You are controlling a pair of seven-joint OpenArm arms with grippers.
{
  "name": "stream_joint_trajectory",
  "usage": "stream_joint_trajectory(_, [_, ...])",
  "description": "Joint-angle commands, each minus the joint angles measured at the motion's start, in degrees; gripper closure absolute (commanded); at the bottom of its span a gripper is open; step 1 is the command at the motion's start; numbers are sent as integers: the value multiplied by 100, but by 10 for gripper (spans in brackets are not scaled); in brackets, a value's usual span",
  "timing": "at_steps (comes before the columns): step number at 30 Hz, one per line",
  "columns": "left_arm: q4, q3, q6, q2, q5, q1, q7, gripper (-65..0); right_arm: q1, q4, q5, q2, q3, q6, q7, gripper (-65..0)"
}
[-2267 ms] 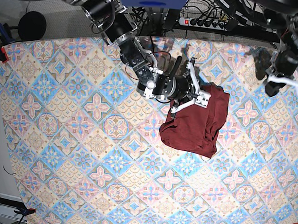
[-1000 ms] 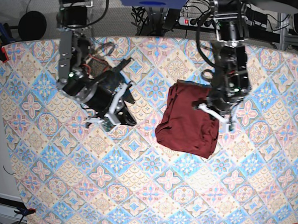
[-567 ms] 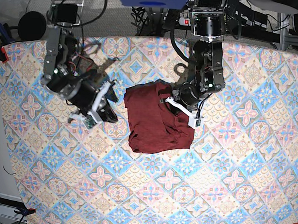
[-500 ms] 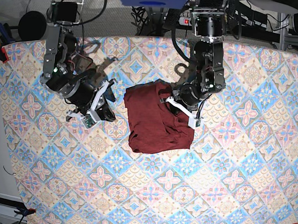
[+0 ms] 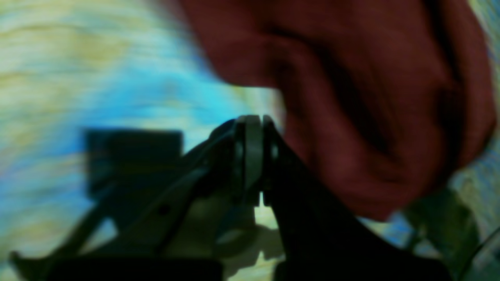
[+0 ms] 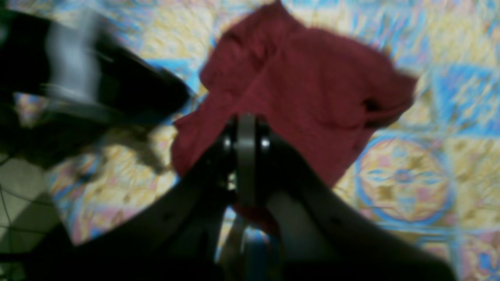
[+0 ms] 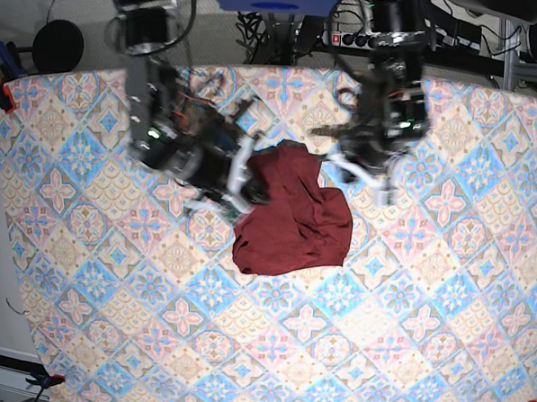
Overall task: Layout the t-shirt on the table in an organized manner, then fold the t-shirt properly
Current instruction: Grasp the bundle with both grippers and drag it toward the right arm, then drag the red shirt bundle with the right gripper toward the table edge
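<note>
The dark maroon t-shirt lies bunched in a crumpled heap near the middle of the patterned table. My right gripper is at the shirt's left edge; in the right wrist view its fingers are shut, with the tips over the shirt. I cannot tell whether it pinches cloth. My left gripper is just above the shirt's upper right corner. In the blurred left wrist view it is shut and empty, with the shirt right behind it.
A power strip and cables lie beyond the table's far edge. A black round object stands off the far left corner. The left arm's dark body shows at upper left in the right wrist view.
My left arm dragged the shirt leftwards, then lifted off it up and to the right. My right arm swung right, from open table to the shirt's left edge. The shirt's top has shifted.
</note>
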Motion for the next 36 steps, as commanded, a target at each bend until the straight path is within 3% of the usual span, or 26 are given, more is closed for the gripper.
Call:
stream_joint_trajectory(1, [298, -108, -36, -110, -96, 46, -117, 0, 289, -35, 54, -89, -113, 32, 214, -2])
stream_joint_trajectory(7, [869, -961, -45, -329, -96, 451, -117, 0, 887, -906, -140, -713, -403, 32, 249, -2])
stream_joint_trajectory(14, [887, -1770, -53, -294, -105, 539, -117, 0, 1634, -2101, -201, -1266, -376, 32, 284, -2])
stream_joint_trajectory(17, [887, -2007, -53, -285, -369, 548, -117, 0, 1836, -2699, -588, -1266, -183, 32, 442, -2])
stream_joint_trajectory(22, [887, -2139, -53, -338, -791, 618, -117, 0, 2144, -3613, -773, -1266, -95, -544, 1075, -2])
stream_joint_trajectory(29, [887, -2139, -53, -400, -887, 618, -117, 0, 2364, -4879, -808, -1266, -86, -1274, 1506, -2])
stream_joint_trajectory(36, [887, -2121, -53, -373, -896, 609, -117, 0, 2364, -5231, -817, -1266, 72, -1353, 1541, -2])
